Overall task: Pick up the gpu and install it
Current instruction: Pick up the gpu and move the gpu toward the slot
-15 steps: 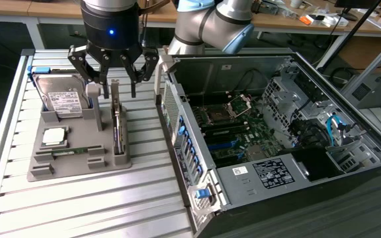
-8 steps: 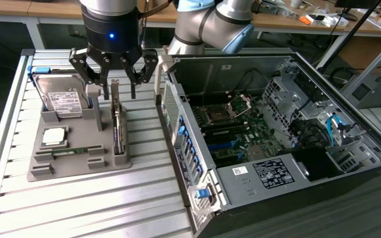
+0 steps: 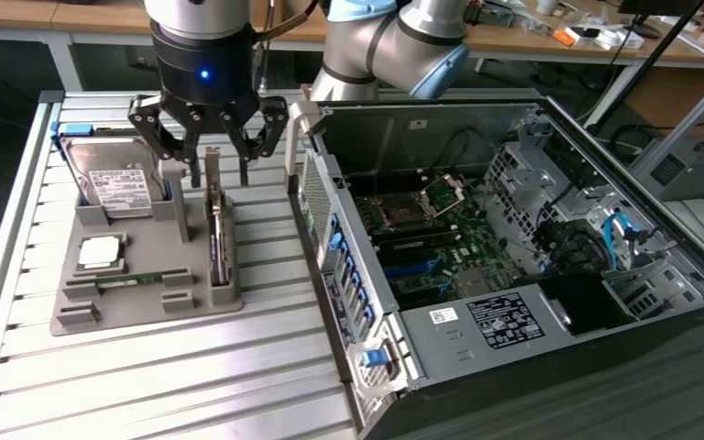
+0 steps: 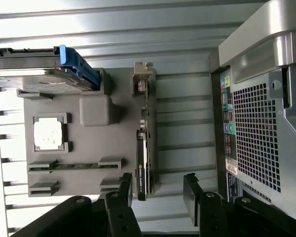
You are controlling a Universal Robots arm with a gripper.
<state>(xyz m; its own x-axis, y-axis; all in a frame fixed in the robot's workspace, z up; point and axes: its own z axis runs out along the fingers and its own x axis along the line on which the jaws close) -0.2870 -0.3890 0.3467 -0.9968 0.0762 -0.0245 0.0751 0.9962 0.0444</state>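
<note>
Gripper: the black multi-fingered gripper (image 3: 209, 147) is held spread wide and empty, poised just above the far end of the card; nothing is grasped.
GPU: the thin dark-green circuit card with a silver metal bracket (image 3: 216, 225) is stood on edge in a slot of the grey moulded parts tray (image 3: 144, 316), untouched.
Alignment: in the wrist view the card's edge (image 4: 142, 163) is seen between the two black fingertips (image 4: 124, 185), nearer one of them than the other.
Step in hand: the approach to the pick; the lift and the install are not yet done.
Next move: a centred descent astride the card is judged necessary before any closing.
Tray neighbours: the silver boxy hard drive with white label (image 3: 114, 188) and a narrow green memory stick (image 3: 144, 278) are seated beside the card.
Computer: the open grey tower case (image 3: 511, 229) is laid on the exterior view's right, its motherboard exposed.
</note>
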